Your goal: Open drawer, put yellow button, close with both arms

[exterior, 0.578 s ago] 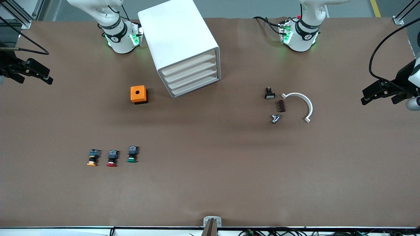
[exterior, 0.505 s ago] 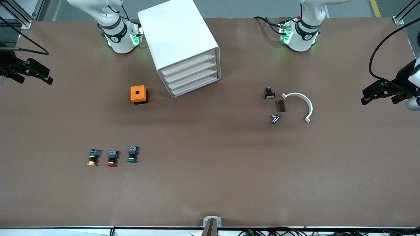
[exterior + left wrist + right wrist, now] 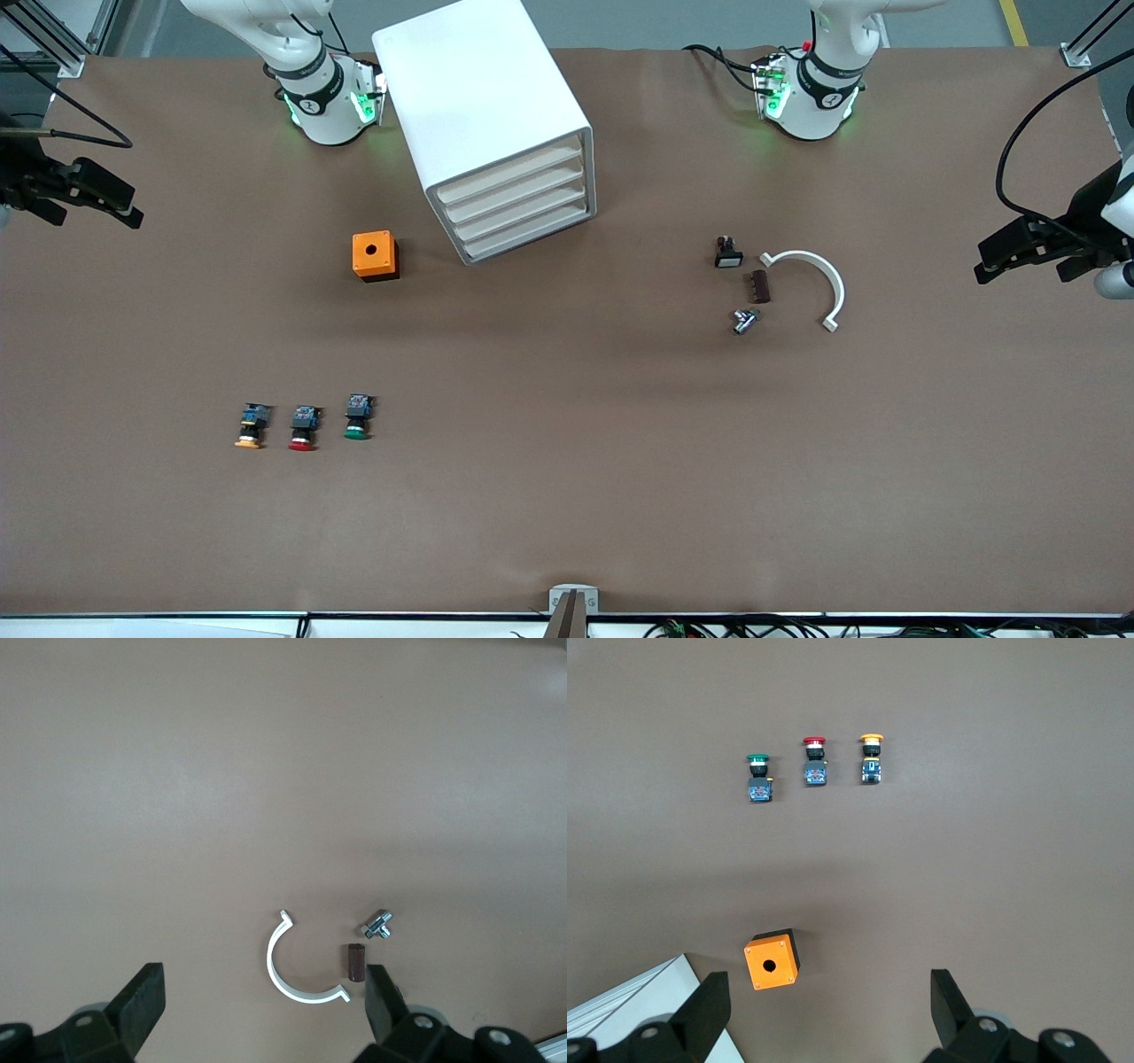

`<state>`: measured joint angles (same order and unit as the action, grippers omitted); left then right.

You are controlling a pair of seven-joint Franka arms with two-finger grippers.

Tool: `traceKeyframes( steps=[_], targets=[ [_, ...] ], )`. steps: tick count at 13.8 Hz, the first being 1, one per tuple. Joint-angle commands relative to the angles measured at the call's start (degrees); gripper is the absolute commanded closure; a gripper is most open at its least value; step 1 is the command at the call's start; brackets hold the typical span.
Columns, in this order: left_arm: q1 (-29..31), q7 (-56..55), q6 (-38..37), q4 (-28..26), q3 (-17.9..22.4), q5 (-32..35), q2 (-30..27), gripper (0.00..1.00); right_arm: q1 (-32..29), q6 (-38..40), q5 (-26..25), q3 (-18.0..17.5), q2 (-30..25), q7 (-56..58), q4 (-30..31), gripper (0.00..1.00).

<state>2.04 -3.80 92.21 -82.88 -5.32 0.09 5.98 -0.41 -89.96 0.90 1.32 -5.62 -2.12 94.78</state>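
Drawer (image 3: pixel 509 171), top of four in the white cabinet (image 3: pixel 478 106), sits pushed in flush, front angled toward the front camera and the left arm's end. Only a corner of the cabinet shows in the right wrist view, cut off at the frame edge.

Yellow button (image 3: pixel 251 428) lies on the brown counter (image 3: pixel 567 496), well nearer the front camera than the cabinet, toward the right arm's end. It's the end one of a row of three, with the red button (image 3: pixel 303 429) beside it, then the green button (image 3: pixel 357 418). Caps point toward the front camera. Nothing touches it.

Orange box (image 3: pixel 375 255) with a hole on top sits between the row and the cabinet.

Toward the left arm's end: white curved clip (image 3: pixel 813 282), small brown block (image 3: pixel 760 286), small metal part (image 3: pixel 743 320), small black part (image 3: pixel 728 252); details too small to make out.

Right claw (image 3: pixel 89 195) hovers at the counter's edge, partly cut off, fingers (image 3: pixel 709 1010) spread wide, empty. Left claw (image 3: pixel 1032 248) hovers at its own end, also partly cut off, fingers (image 3: pixel 142 1001) wide apart, holding nothing. Both arms wait.
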Motion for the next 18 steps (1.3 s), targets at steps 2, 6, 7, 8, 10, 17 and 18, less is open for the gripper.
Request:
traceKeyframes(
  steps=[2,6,7,8,10,17,18],
  targets=[
    [0.07,-0.41,0.86,0.44,-0.21,-1.22,1.4,0.01,-0.82,0.31,0.15,-0.62,-0.53,-0.43,-0.04,0.0],
    [-1.33,-5.05,0.87,0.44,-0.91,-2.11,6.49,0.01,-0.82,0.22,0.15,-0.62,-0.53,-0.43,-0.04,0.0],
    [-2.9,-8.9,0.87,0.44,-1.27,-2.63,7.72,0.01,-0.82,0.22,0.15,-0.62,-0.53,-0.43,-0.04,0.0],
    [-4.14,-12.86,0.87,0.7,-1.36,-2.72,8.78,0.01,-0.82,0.22,0.15,-0.62,-0.53,-0.43,-0.04,0.0],
    [-8.0,-21.55,0.87,1.66,-1.36,-2.72,11.76,0.01,-0.82,0.22,0.15,-0.62,-0.53,-0.43,-0.04,0.0],
    [-19.69,-49.85,4.1,5.89,-1.44,-2.81,20.65,0.01,-0.82,0.13,0.15,-0.62,-0.44,0.36,0.05,0.0],
    [-21.62,-53.99,5.51,5.97,-1.36,-2.81,21.26,0.01,-0.82,0.04,0.15,-0.62,-0.36,0.44,0.05,0.0]
  ],
)
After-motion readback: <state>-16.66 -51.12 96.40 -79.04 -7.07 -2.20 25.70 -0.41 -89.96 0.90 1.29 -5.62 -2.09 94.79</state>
